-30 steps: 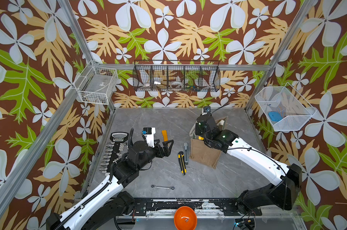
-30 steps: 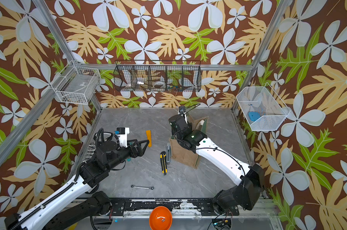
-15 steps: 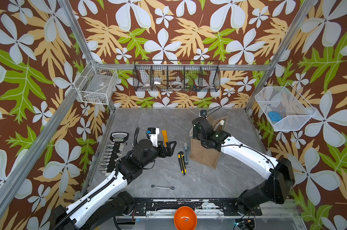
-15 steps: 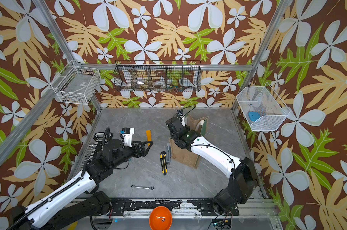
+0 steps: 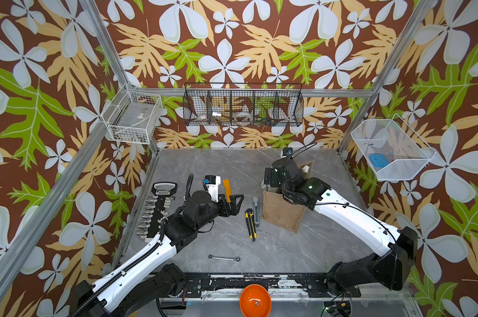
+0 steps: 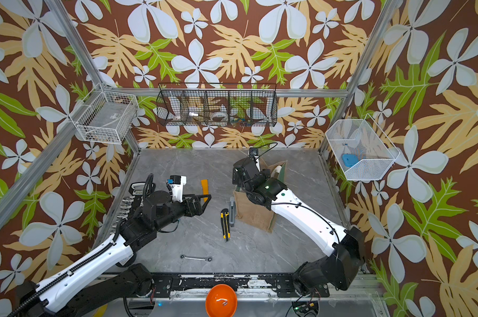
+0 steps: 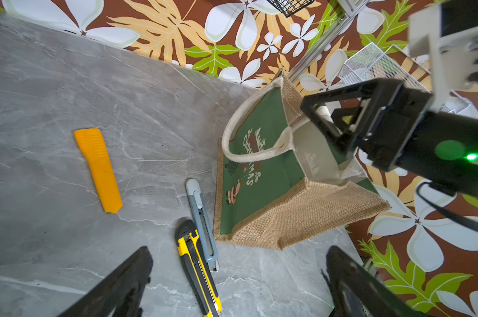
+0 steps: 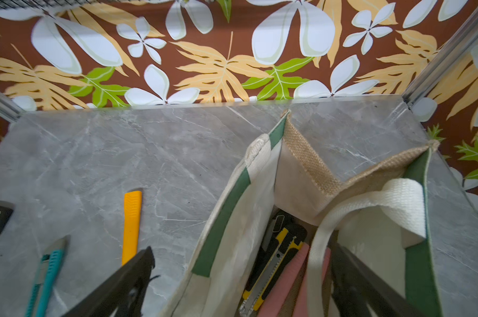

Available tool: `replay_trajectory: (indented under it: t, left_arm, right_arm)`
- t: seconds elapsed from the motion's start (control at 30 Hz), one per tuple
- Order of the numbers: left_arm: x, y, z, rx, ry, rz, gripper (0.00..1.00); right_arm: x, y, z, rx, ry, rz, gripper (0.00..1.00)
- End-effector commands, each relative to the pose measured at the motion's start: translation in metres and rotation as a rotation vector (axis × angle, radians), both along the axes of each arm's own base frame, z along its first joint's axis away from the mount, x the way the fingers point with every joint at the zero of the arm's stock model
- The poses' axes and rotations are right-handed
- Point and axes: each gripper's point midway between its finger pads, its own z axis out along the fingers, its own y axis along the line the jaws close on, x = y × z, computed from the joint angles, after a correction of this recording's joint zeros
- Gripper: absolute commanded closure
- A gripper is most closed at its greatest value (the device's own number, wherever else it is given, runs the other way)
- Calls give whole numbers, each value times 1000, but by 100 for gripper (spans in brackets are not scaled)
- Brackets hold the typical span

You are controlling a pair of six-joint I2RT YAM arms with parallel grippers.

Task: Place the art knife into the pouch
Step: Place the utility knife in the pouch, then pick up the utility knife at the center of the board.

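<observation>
The right claw (image 8: 240,248) hangs spread wide and empty at the mouth of the pouch (image 8: 224,219). A pink two-handled tool (image 8: 290,277) and a black-and-yellow cutter (image 8: 271,263) lie inside, so the drop looks made. The left claw (image 7: 239,251), also open and holding nothing, hovers over the surface (image 7: 67,82) above a grey-blue knife (image 7: 202,219) and a yellow-and-black knife (image 7: 198,269) just beside the pouch's green front, with an orange knife (image 7: 99,167) farther off. Next, I judge, the right claw must lift clear without snagging the white handle (image 8: 397,203), while the left claw settles on one of the knives outside.
</observation>
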Motion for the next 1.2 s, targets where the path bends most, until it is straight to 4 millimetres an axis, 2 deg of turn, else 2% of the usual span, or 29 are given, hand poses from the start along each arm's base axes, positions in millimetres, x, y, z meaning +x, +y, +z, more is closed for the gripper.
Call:
replay_trajectory:
  t: [0.0,0.13,0.27,0.4,0.5,0.8,1.0,1.17]
  left_arm:
    - [-2,5,-8,25,12,7,0]
    - [-12,-3,-19,-1,62,-51,0]
    - [-26,-6,-29,-50,113,-86,0]
    - [-38,4,-44,-97,153,-61,0]
    - [-46,14,-56,-106,183,-34,0]
    - [-57,34,-70,-77,202,23,0]
    - [-63,25,-83,-139,265,-7,0]
    - [-67,21,-82,-137,253,-48,0]
  right_arm:
    - [-6,16,19,40,-20,108,3]
    - [-16,40,33,-4,-19,195,4]
    - [-24,80,28,-18,39,315,8]
    - [-30,119,1,-4,128,428,13]
    - [-35,136,-25,34,202,473,16]
    - [-40,145,-100,30,359,456,23]
    - [-48,136,-129,36,397,418,28]
    - [-60,129,-145,23,402,396,28]
